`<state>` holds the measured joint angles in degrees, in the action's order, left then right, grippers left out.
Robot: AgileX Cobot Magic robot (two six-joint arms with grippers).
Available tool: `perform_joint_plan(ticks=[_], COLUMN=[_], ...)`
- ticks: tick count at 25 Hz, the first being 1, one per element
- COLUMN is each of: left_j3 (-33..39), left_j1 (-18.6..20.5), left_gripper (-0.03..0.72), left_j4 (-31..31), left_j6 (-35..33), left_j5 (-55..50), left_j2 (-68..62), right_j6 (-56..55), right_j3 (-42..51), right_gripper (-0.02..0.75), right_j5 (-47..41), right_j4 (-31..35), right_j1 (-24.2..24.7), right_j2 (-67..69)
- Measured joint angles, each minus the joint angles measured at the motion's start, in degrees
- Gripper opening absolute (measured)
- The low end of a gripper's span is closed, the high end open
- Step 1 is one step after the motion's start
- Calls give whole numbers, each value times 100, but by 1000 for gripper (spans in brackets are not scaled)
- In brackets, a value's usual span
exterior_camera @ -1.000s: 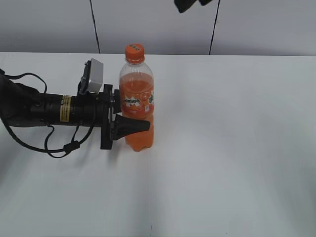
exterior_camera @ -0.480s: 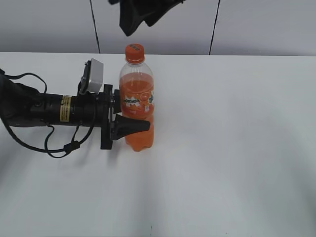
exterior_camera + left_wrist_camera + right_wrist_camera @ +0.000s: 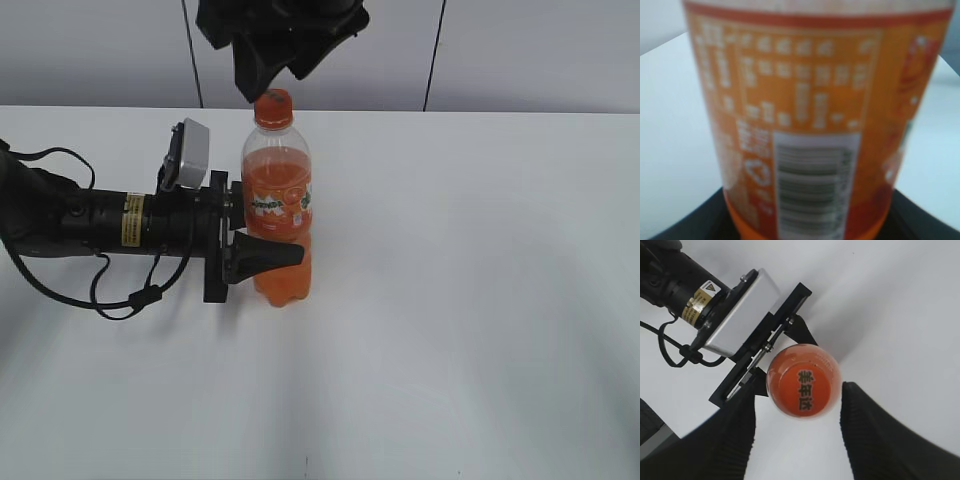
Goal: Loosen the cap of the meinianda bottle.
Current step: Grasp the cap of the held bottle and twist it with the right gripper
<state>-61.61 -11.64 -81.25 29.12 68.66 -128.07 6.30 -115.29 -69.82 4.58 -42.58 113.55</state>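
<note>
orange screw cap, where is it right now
The small round orange plastic screw cap sits on top of the tall clear bottle of orange drink, left of centre in the exterior view, between the open fingers of the right gripper directly above it.

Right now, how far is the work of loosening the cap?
Done: the left gripper clamps the meinianda bottle upright on the table. In hand: the right gripper hangs open on either side of the cap, not touching it. Left: closing and twisting.
</note>
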Motion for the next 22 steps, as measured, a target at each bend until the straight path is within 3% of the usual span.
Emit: perform_joint_plan(ticks=[17,22], left_j3=[0,0], left_j1=[0,0], left_gripper=[393,393], left_j4=[0,0], left_j6=[0,0], left_j5=[0,0], left_j2=[0,0], right_j6=[-185,-197], right_j3=[0,0], right_gripper=[409,314], right_j5=[5,0], right_j4=[-179,-173], right_j1=[0,0], right_j2=[243,265])
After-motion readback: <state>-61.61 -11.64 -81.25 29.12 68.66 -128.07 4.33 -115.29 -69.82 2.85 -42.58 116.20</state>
